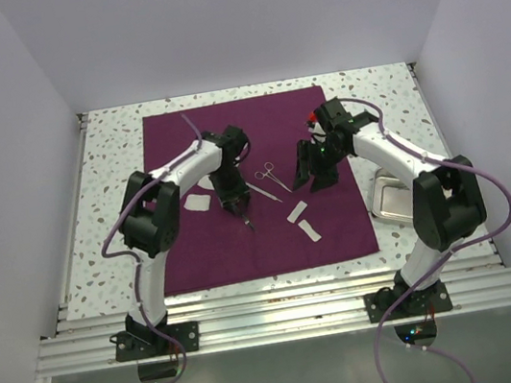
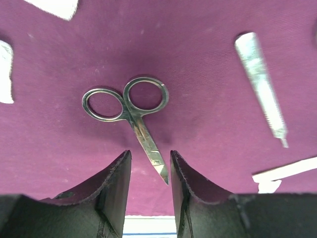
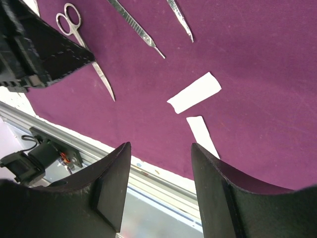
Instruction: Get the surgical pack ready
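Hovering over the purple cloth (image 2: 208,44), the left gripper (image 2: 151,159) is straddling the blade tip of the scissors (image 2: 134,119) lying there, jaws parted, holding nothing; the right gripper (image 3: 161,148) is idling, likewise released; laying out the pack seems in hand, the next move calling for a low, square pinch.
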`<state>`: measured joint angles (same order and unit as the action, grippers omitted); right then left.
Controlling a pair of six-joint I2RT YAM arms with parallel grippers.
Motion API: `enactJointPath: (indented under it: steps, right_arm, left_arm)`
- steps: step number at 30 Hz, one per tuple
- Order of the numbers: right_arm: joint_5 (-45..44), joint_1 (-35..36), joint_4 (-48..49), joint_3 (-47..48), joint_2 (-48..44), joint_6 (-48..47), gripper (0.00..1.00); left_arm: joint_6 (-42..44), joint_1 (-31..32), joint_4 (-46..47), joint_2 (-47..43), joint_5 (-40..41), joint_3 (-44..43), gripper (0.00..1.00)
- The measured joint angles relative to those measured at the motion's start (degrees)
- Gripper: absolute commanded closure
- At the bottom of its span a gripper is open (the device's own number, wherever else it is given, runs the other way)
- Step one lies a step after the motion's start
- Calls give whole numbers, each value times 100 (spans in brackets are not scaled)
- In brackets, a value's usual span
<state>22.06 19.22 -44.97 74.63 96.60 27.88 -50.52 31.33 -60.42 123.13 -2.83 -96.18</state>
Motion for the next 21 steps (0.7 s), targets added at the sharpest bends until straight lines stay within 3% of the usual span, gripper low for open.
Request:
enactJointPath:
  steps: [10,21]
  right_arm:
    - [0,-2,-4,0,0,-96,44]
    - [0,0,0,-13,0,-116,44]
  left_arm:
    - [-149,31,55,37,-181,310,57]
    - [-236,31,-52,116,-181,232,68]
